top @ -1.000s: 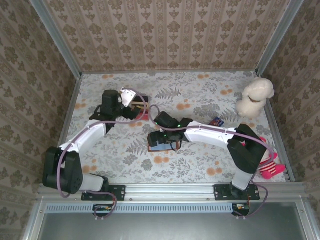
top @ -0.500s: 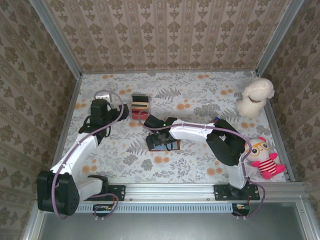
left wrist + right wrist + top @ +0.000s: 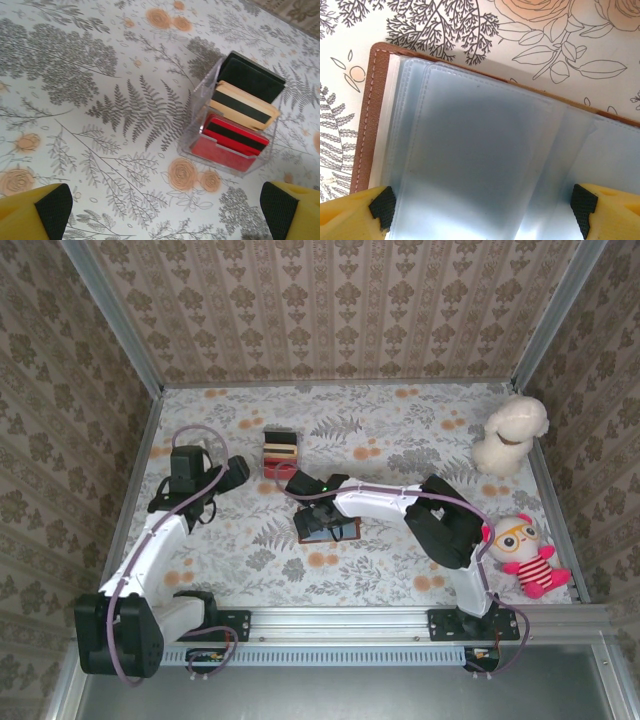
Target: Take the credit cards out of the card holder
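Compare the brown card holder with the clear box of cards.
The card holder is brown leather with bluish sleeves; the clear box is transparent plastic. The card holder lies open, its visible sleeves apparently empty; the clear box holds black, tan and red cards on edge. Both rest on the floral table.

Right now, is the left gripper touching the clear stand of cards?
Apart. The left wrist view shows bare table between the open left gripper and the clear stand.
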Available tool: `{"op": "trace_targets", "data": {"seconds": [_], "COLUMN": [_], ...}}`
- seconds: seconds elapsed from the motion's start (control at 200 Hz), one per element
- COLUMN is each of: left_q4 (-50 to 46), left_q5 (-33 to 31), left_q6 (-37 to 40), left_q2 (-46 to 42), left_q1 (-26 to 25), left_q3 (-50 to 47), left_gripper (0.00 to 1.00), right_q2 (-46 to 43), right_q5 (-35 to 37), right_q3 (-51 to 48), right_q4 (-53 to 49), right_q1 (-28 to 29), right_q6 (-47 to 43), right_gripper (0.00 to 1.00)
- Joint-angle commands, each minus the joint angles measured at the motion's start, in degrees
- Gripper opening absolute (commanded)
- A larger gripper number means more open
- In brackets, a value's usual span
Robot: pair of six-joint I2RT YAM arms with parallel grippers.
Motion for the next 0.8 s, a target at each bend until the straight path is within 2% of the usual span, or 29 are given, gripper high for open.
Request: {"op": "trace_targets", "data": {"seconds": [0.0,0.18,0.31,0.615,0.795], "left_q4": [-0.8,-1.2,-0.3,1.5,4.5], "left_q5": [3.5,5.1,9.2,17.2,20.6], "left_q6": [1.9,-0.1,-1.0,-1.6,-6.1], "left_q2": [-1.5,-2.1,-2.1,-3.7,-4.4], "left_q1": [0.3,0.4,0.5,0.4,-0.7], "left_q3": [-0.4,-1.8,-2.7,-5.4,-9.3], "left_gripper": [1.00,1.00,1.00,1.00,1.00], "right_q2": [0.4,-0.4,-0.8,-2.7,-3.0], "right_q5": [-1.4,-3.4,-5.4,-9.1,-10.0], "right_q3": [-2.4,-3.4,-4.3,-6.5,-7.4], "right_q4": [-0.7,1.0,2.4,4.8,6.3], "right_q1": [-1.2,-2.0,-2.8,-4.5,-5.2], "right_q6": [1.3,1.7,2.7,3.6,4.0], "right_gripper": [0.90,0.86,0.81,0.64,0.54]}}
